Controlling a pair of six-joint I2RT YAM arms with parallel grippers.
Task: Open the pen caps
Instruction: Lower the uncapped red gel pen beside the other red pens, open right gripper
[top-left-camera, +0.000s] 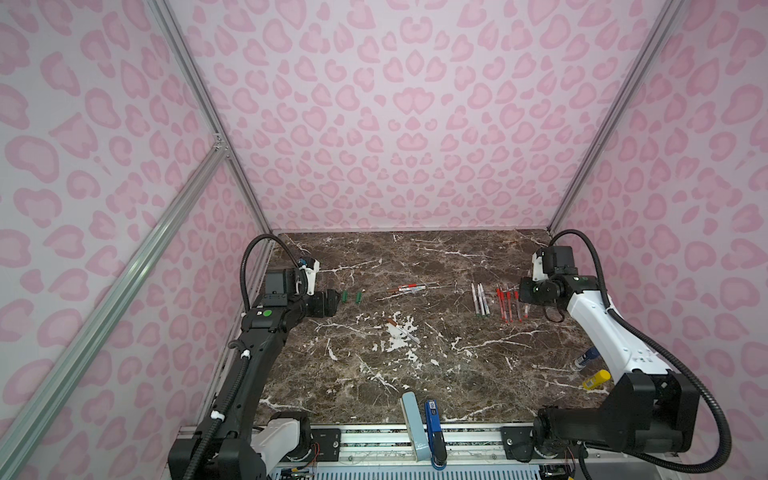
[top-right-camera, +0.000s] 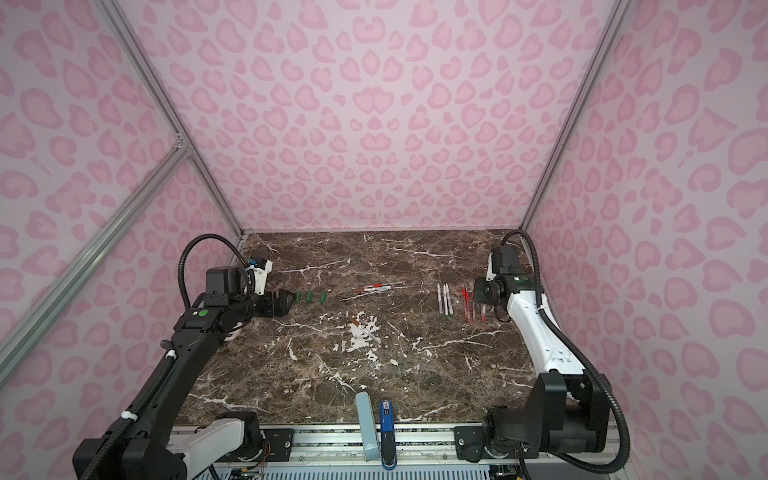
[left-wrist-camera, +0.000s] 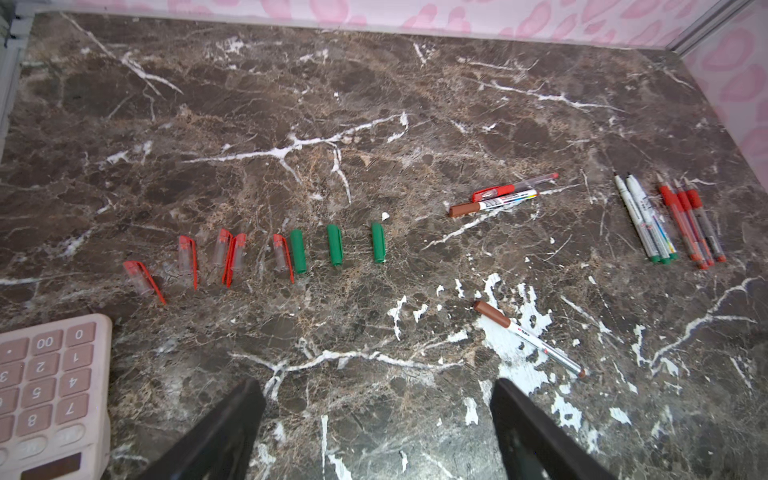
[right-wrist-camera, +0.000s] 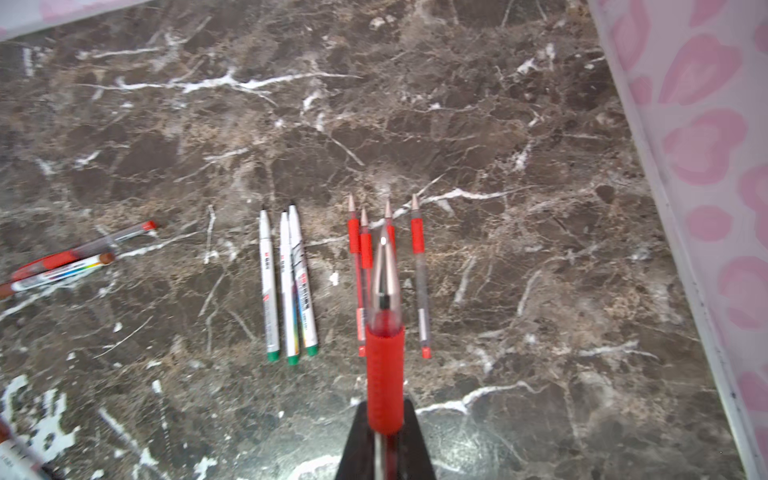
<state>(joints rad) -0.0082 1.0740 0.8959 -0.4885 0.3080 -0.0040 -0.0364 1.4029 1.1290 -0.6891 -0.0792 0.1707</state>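
Note:
My left gripper (left-wrist-camera: 380, 415) is open and empty, low over the marble, just short of a row of loose pen caps: three green caps (left-wrist-camera: 335, 245) and several slim red caps (left-wrist-camera: 189, 259). In a top view it sits beside the green caps (top-right-camera: 310, 296). My right gripper (right-wrist-camera: 384, 440) is shut on an uncapped red pen (right-wrist-camera: 384, 365), tip pointing away, above other uncapped red pens (right-wrist-camera: 419, 278) and three uncapped white markers (right-wrist-camera: 286, 286). A brown-capped marker (left-wrist-camera: 528, 338) lies mid-table. A red-capped pen (left-wrist-camera: 498, 190) and another brown-capped marker (left-wrist-camera: 478, 206) lie together farther back.
A pink calculator (left-wrist-camera: 50, 374) lies close beside the left gripper. A pale blue bar (top-left-camera: 413, 424) and a blue stapler-like object (top-left-camera: 434, 432) rest at the front edge. A yellow object (top-left-camera: 596, 379) and a blue-white one (top-left-camera: 586, 358) lie near the right arm's base.

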